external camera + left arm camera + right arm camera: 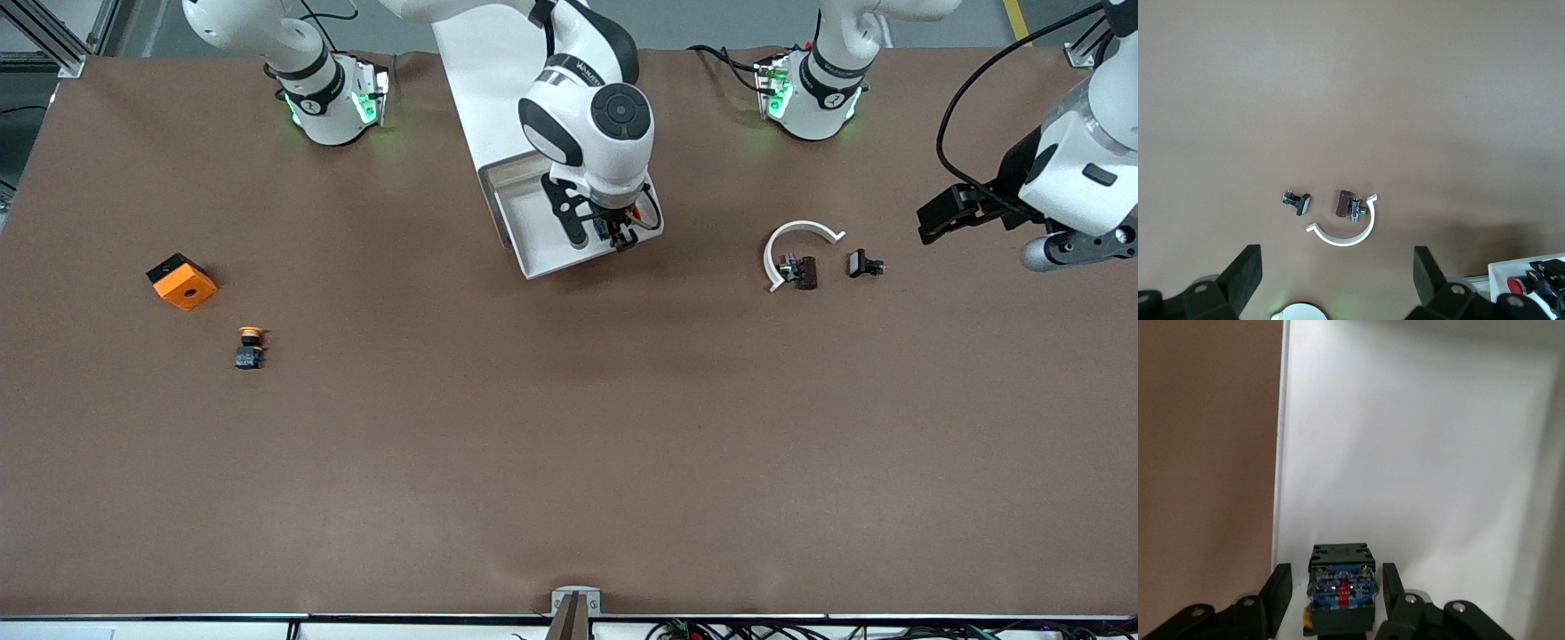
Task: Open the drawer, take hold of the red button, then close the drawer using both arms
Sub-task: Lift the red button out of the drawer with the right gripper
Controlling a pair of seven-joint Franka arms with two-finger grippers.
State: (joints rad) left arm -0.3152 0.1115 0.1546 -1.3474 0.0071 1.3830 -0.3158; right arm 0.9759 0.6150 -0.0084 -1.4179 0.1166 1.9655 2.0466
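Fingers (1280, 587) of the right hand (1335, 575) stand parted on either side of the button (1341, 593). A thin gap shows at each side, so nothing is pinched yet. This button lies on its side on the floor of the open drawer (1405, 453), with its blue and black contact block facing up the drawer. Its red cap is tucked under the wrist.

Judging by its build, it is a light, rigid plastic part. The squared black body offers flat faces that should hold well. The round cap looks smooth and could roll or slip, so the body is the better place to grip.

One finger sits just beside the drawer's side wall, which leaves little room to shift that way. The rest of the drawer floor is bare.

Well apart, toward the left arm's end, the left hand (1335, 260) waits wide open above the surface (569, 444). Under it lie a white curved clip (787, 236), a small brown part (806, 272) and a small black part (864, 264).

Toward the right arm's end are an orange box (182, 281) and, nearer the front camera, a yellow-capped button (250, 347). None of these is in the way.
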